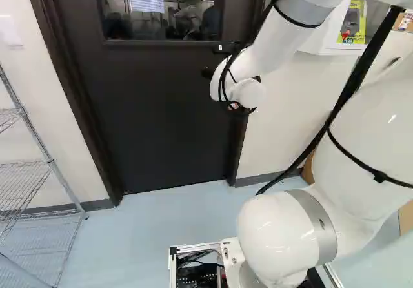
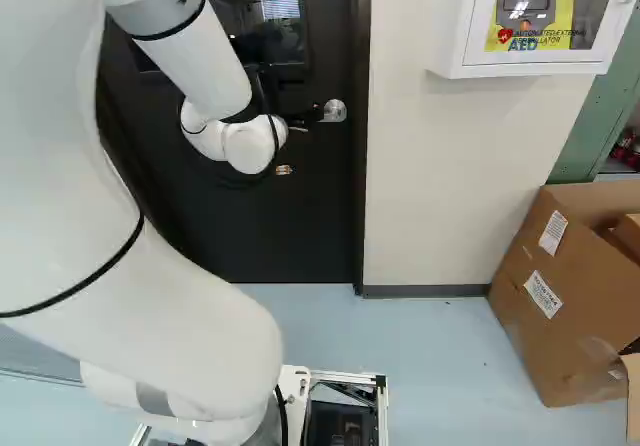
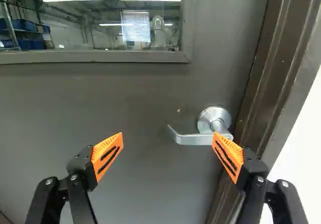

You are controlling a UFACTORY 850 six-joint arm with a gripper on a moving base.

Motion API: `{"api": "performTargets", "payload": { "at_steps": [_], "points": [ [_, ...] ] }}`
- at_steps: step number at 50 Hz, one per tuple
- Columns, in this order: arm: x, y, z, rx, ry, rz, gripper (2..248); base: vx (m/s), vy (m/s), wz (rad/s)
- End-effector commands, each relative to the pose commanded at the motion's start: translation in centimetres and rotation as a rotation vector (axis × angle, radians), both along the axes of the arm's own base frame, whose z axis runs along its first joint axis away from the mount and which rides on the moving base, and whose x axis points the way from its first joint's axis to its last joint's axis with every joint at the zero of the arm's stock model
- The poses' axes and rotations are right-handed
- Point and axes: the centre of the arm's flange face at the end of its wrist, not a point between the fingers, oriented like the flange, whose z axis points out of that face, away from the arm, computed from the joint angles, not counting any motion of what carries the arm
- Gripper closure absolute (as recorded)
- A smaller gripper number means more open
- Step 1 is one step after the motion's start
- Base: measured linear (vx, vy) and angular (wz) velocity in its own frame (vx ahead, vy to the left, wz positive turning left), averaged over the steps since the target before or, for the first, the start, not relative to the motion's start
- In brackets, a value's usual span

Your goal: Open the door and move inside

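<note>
Dark door [image 1: 161, 107], white arm [image 1: 277, 39] slanting down toward it, claw [image 2: 304, 118] spread wide, one finger by the lever handle [image 3: 193, 138]

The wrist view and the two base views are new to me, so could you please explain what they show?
This is a white robot arm on a moving base. Two cameras look ahead from behind it, one to its left, one to its right; the third looks along its gripper from the wrist. All show a closed dark door. The gripper is open near its lever handle, holding nothing. One finger overlaps the handle in view; I cannot tell whether they touch. No tabletop shows; a cardboard box stands on the floor.
</note>
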Motion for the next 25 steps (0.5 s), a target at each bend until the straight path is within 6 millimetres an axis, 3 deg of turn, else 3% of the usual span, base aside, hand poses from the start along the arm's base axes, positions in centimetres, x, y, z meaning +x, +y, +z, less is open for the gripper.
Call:
{"api": "performTargets", "payload": {
  "at_steps": [25],
  "points": [
    [3.3, 0.9, 0.5, 0.000, -0.007, 0.016, 3, 0.000, 0.000, 0.000]
  ]
}}
